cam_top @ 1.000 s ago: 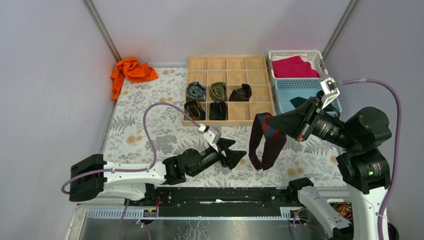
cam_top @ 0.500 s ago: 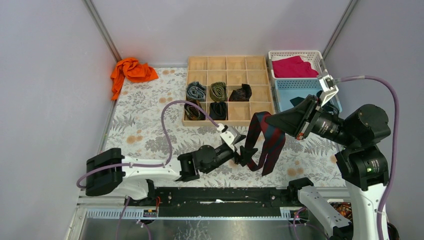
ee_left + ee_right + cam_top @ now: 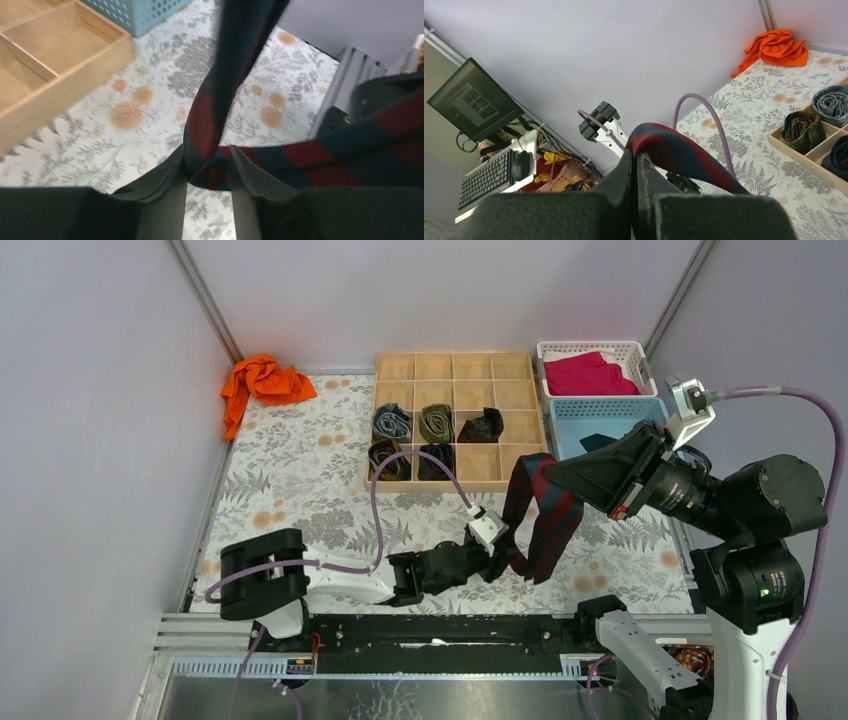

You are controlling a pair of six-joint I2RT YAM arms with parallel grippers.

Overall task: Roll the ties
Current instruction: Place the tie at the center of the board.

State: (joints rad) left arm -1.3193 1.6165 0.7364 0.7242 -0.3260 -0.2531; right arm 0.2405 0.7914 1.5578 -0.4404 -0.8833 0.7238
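A navy tie with red diagonal stripes [image 3: 545, 515] hangs folded above the floral mat. My right gripper [image 3: 545, 477] is shut on its top fold, and the right wrist view shows the pinch [image 3: 636, 154] on the tie [image 3: 684, 155]. My left gripper [image 3: 507, 558] is low at the tie's bottom bend. In the left wrist view its fingers [image 3: 207, 159] stand apart on either side of the tie's lower fold [image 3: 205, 115], with mat showing in the gap behind it. Several rolled ties sit in the wooden organiser [image 3: 430, 367], among them a grey-blue one [image 3: 392, 422] and an olive one [image 3: 436, 422].
An orange cloth [image 3: 262, 380] lies at the back left corner. A white basket [image 3: 590, 344] with a magenta cloth stands at the back right, with a blue basket [image 3: 600, 415] in front of it. The organiser's near wall [image 3: 60, 75] lies beyond the left gripper.
The left arm has moved a little right and down at the tie's lower bend, and its fingers now straddle it. The right arm has drawn slightly right with the tie.
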